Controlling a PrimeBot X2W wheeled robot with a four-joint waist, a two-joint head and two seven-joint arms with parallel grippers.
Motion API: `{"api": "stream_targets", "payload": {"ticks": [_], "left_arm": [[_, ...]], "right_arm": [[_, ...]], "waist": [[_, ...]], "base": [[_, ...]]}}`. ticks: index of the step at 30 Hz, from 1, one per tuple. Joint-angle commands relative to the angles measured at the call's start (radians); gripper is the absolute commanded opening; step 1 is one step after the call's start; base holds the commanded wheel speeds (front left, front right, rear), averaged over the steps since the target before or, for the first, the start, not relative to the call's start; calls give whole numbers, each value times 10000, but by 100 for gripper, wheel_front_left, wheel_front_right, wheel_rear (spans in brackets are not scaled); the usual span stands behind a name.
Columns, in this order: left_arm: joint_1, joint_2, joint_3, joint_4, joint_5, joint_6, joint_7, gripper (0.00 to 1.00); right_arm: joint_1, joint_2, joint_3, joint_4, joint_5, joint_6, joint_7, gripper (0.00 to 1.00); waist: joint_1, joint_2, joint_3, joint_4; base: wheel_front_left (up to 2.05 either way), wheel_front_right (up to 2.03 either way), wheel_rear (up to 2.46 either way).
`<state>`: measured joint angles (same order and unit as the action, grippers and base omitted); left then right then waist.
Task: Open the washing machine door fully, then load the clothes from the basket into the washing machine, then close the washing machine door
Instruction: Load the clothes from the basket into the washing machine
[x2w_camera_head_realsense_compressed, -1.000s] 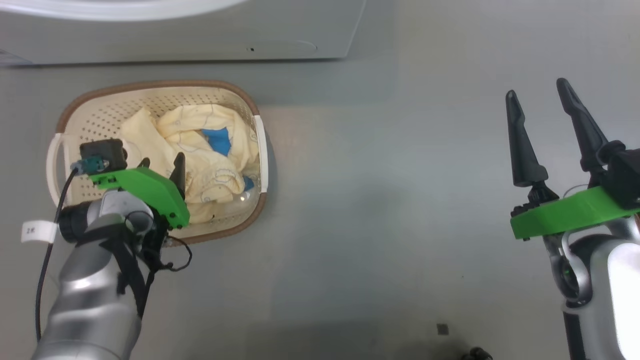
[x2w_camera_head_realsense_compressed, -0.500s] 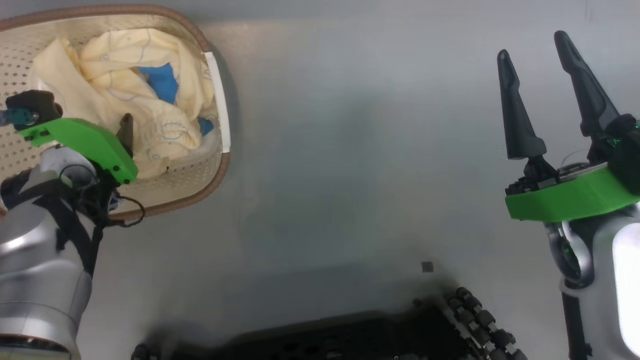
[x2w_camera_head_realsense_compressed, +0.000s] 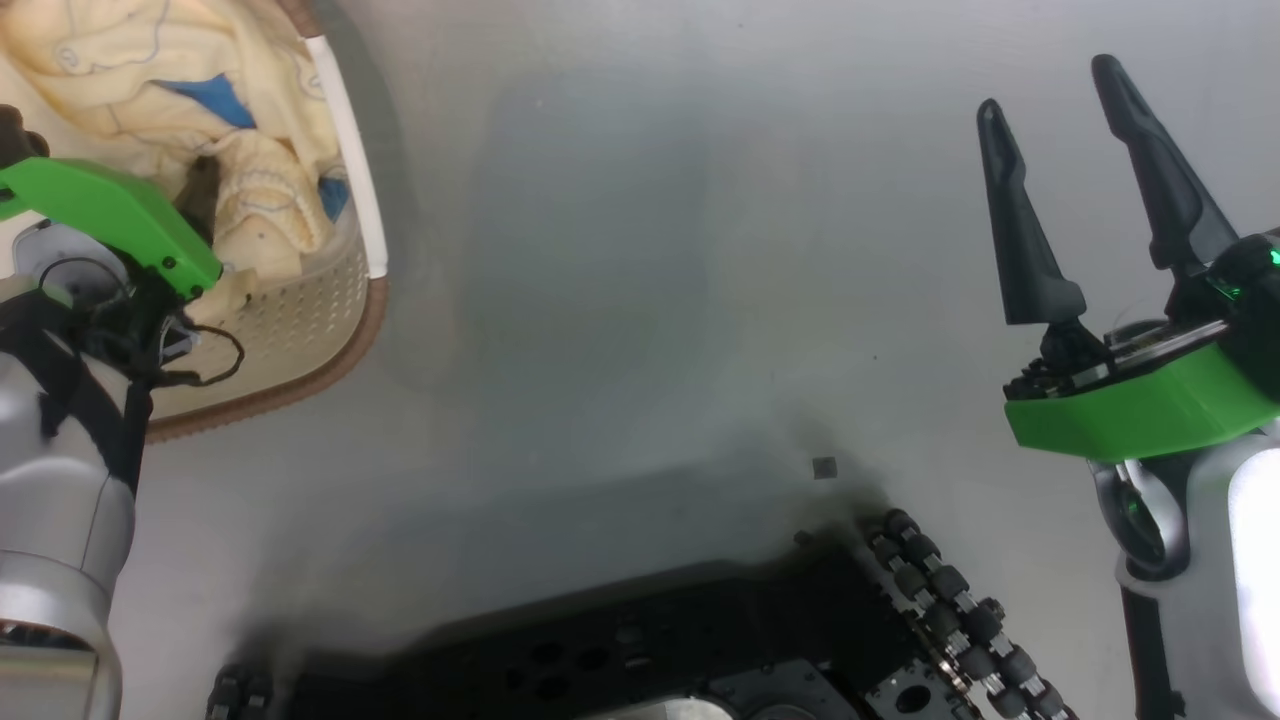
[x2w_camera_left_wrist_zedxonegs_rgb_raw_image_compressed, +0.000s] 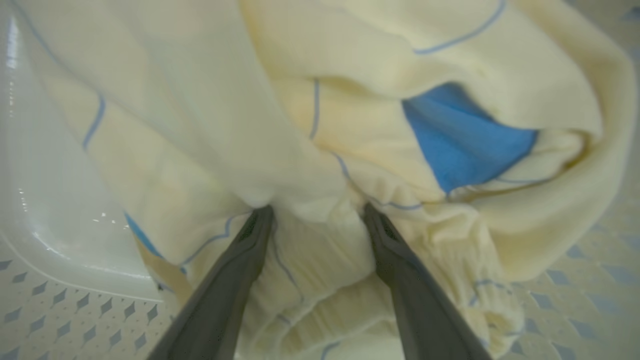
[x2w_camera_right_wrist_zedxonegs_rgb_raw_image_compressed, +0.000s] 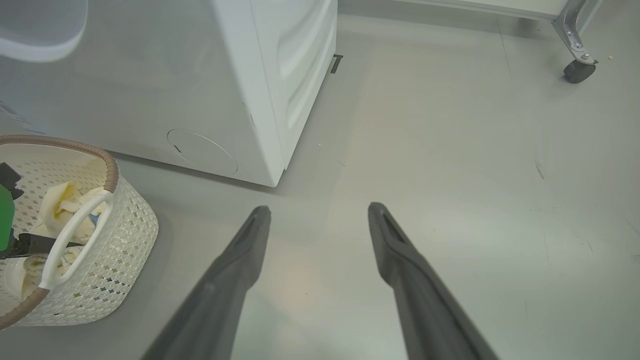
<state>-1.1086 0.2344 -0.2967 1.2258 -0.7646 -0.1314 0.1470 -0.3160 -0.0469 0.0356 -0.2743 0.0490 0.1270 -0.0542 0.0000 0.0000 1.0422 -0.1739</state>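
The cream perforated basket (x2w_camera_head_realsense_compressed: 330, 300) with its brown rim sits at the head view's top left and holds the pale yellow clothes (x2w_camera_head_realsense_compressed: 150, 60) with blue patches. My left gripper (x2w_camera_head_realsense_compressed: 195, 190) reaches down into it. In the left wrist view the left gripper (x2w_camera_left_wrist_zedxonegs_rgb_raw_image_compressed: 317, 212) is still mostly open, its tips pressed into the clothes (x2w_camera_left_wrist_zedxonegs_rgb_raw_image_compressed: 350, 100) with a ribbed fold bulging between them. My right gripper (x2w_camera_head_realsense_compressed: 1046, 85) hangs open over bare floor, far right of the basket. The right wrist view shows the right gripper (x2w_camera_right_wrist_zedxonegs_rgb_raw_image_compressed: 318, 208), the basket (x2w_camera_right_wrist_zedxonegs_rgb_raw_image_compressed: 125, 235) and the white washing machine (x2w_camera_right_wrist_zedxonegs_rgb_raw_image_compressed: 210, 75). The washing machine door is out of view.
My dark wheeled base (x2w_camera_head_realsense_compressed: 700, 650) fills the bottom of the head view. Grey floor (x2w_camera_head_realsense_compressed: 650, 250) lies between basket and right gripper. A trolley caster (x2w_camera_right_wrist_zedxonegs_rgb_raw_image_compressed: 579, 70) stands at the right wrist view's top right, beyond the washing machine's corner.
The head camera has tilted down: the basket slid to the picture's top left, the washing machine left it, and my base came in. The left gripper is starting to close on the clothes.
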Motion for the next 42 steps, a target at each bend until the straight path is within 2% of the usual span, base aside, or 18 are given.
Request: {"api": "stream_targets", "payload": {"ticks": [1, 2, 3, 9, 16, 29, 33, 36, 42], "left_arm": [[351, 397, 144, 139, -74, 58, 2, 44], [341, 380, 131, 194, -68, 65, -50, 3], [338, 361, 124, 246, -69, 79, -85, 0], [299, 241, 121, 404, -88, 202, -424, 0], [318, 81, -19, 451, -71, 91, -1099, 0], [876, 47, -484, 239, 218, 14, -3591, 0], [1168, 74, -517, 13, 342, 12, -3997, 0], [1447, 170, -409, -462, 521, 104, -4075, 0], [2797, 333, 450, -2837, 1392, 743, -4084, 0]], "right_arm": [[301, -35, 192, -345, 100, 37, -93, 100], [327, -35, 193, -339, 125, 37, -114, 100], [358, -35, 175, -335, 149, 37, -129, 100], [439, -34, 29, -378, 206, 37, -171, 100], [397, -34, -229, -396, 134, 37, -143, 100], [426, -34, -733, -204, 54, 37, -121, 100], [473, -34, -751, -38, -22, 37, -89, 100], [552, -34, -772, 84, -82, 37, -86, 100], [777, -34, -1006, 347, -45, 37, -183, 100]], "waist": [[0, 0, 73, -120], [0, 0, 85, -151], [0, 0, 95, -178], [0, 0, 81, -164], [0, 0, -246, 187], [0, 0, -1657, 820], [0, 0, -2239, 922], [0, 0, -2752, 995], [0, 0, -3979, 1103]], "base": [[0, 0, 0], [0, 0, 0], [0, 0, 0], [0, 0, 0], [0, 0, 0], [0, 0, 0], [0, 0, 0], [0, 0, 0], [0, 0, 0]]}}
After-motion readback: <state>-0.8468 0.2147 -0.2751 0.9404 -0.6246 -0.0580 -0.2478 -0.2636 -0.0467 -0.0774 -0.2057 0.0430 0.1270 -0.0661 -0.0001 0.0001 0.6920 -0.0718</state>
